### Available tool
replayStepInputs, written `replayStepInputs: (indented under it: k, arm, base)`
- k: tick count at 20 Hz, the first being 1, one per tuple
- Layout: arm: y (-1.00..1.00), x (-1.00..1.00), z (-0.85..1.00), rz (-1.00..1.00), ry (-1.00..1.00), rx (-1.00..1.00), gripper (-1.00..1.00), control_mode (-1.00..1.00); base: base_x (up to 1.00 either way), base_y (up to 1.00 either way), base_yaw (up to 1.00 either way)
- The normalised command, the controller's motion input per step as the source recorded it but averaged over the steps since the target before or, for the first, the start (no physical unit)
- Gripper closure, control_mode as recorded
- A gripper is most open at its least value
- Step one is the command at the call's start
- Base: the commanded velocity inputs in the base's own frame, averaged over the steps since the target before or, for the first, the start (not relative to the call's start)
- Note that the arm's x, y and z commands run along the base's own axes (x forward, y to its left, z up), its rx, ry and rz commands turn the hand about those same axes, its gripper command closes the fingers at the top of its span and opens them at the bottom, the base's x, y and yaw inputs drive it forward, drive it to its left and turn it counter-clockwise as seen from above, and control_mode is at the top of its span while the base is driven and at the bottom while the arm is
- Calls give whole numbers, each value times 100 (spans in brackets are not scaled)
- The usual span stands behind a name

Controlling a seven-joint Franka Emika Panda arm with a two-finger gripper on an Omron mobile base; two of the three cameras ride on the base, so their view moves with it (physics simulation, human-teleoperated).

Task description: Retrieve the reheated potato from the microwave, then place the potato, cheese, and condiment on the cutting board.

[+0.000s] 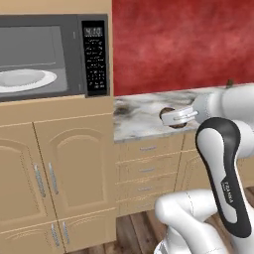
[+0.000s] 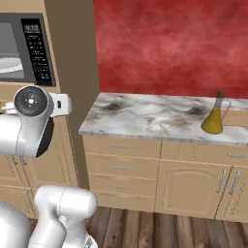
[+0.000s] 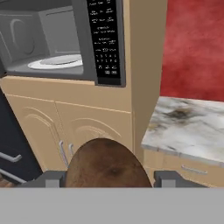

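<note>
The brown potato [image 3: 106,165] sits between my two fingertips [image 3: 168,178], with my gripper [image 3: 107,180] shut on it. From the left base view, the gripper [image 1: 174,118] holds the potato [image 1: 169,112] in the air in front of the counter's left end. The microwave [image 1: 49,54] stands open to the left, with a white plate [image 1: 22,79] inside. The condiment bottle [image 2: 213,117] stands upright on the counter's right part. A light-brown strip that looks like the cutting board [image 2: 238,117] lies just right of the bottle. The cheese is out of view.
The marble counter [image 2: 145,116] runs right from a tall wooden panel [image 2: 72,58] beside the microwave. Drawers and cabinet doors [image 1: 64,173] lie below. A dark appliance front [image 3: 8,153] shows at the hand view's left edge.
</note>
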Motion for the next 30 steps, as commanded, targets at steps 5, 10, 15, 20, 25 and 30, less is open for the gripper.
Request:
replayStepInputs:
  k: [5,10,15,20,25,30]
  arm:
    - [0,0,0,0,0,0,100,100]
    - [0,0,0,0,0,0,100,100]
    - [0,0,0,0,0,0,100,100]
    - [0,0,0,0,0,0,100,100]
    - [0,0,0,0,0,0,100,100]
    - [0,0,0,0,0,0,100,100]
  base:
    - [46,-64,0]
    - [47,-62,0]
    - [47,-63,0]
    - [46,-65,0]
    - [41,-68,0]
    - [33,-72,0]
